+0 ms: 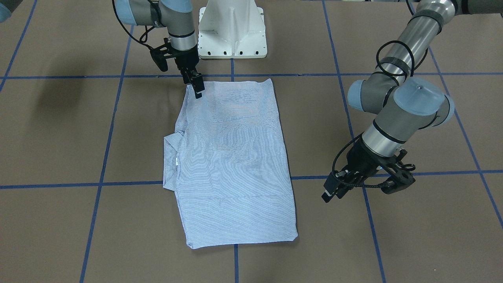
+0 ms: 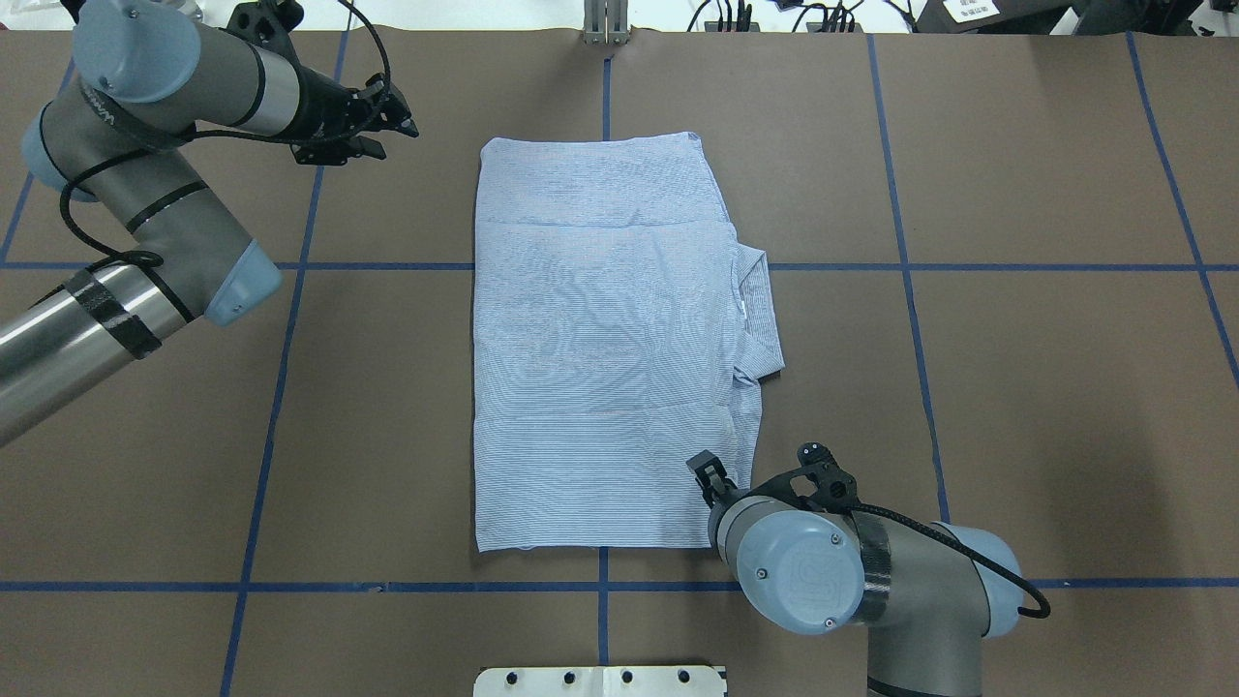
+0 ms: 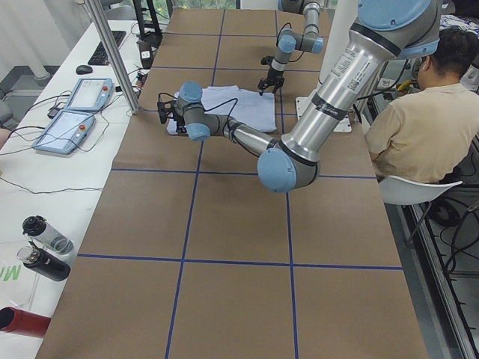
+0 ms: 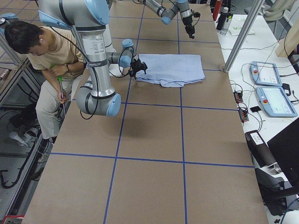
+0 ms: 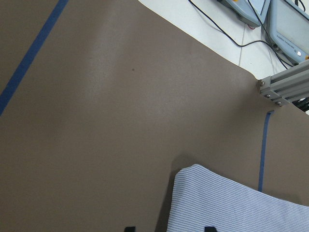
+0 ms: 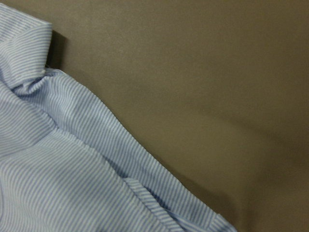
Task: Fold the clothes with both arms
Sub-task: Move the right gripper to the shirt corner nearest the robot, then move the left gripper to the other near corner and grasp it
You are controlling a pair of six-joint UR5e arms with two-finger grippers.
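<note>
Broadly, blue-taped brown tabletop (image 2: 968, 387) under shirt (image 2: 600, 339).

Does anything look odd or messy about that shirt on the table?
Mostly tidy. The shirt lies folded in a flat rectangle, but its collar pokes out past one long edge, breaking the neat outline. Nothing looks torn or spilled.

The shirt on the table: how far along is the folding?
Partway. Done: the shirt lies flat as a narrow rectangle, sleeves out of sight, collar poking out one side. In hand: the right gripper is at one corner; the left gripper hovers open, off the cloth, near the opposite corner. To do: probably folding it shorter.
</note>
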